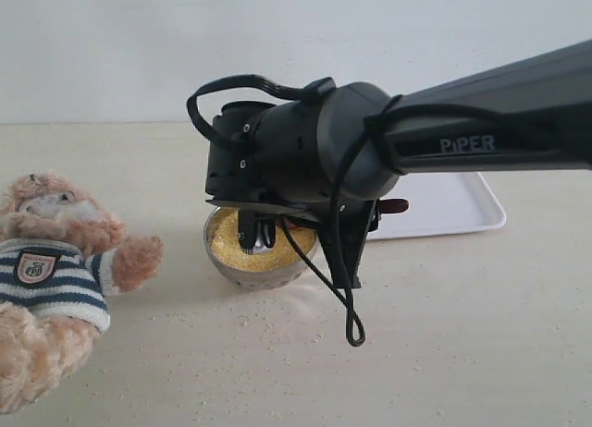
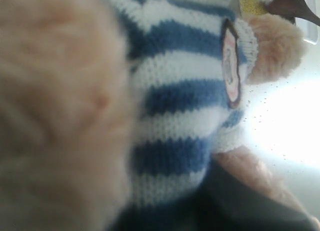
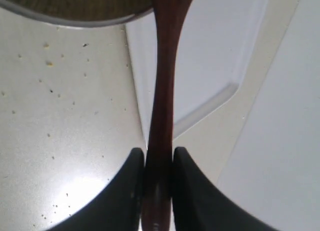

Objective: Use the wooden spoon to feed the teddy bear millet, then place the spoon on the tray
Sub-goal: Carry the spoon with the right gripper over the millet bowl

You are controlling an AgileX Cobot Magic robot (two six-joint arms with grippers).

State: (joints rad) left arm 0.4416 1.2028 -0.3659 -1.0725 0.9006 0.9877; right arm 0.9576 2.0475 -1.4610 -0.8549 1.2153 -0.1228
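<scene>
Half the millet (image 1: 222, 242) behind right hand (image 1: 258, 235)

R arm (image 1: 416, 140) over millet (image 1: 227, 245) bowl (image 1: 268, 277); bear (image 1: 55, 270) left, tray (image 1: 453, 210) behind

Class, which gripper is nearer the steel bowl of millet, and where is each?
Right. The right gripper hangs at the steel bowl, jaws shut on the wooden spoon. The left arm is away from it: its camera is close against the teddy bear's striped shirt.
</scene>
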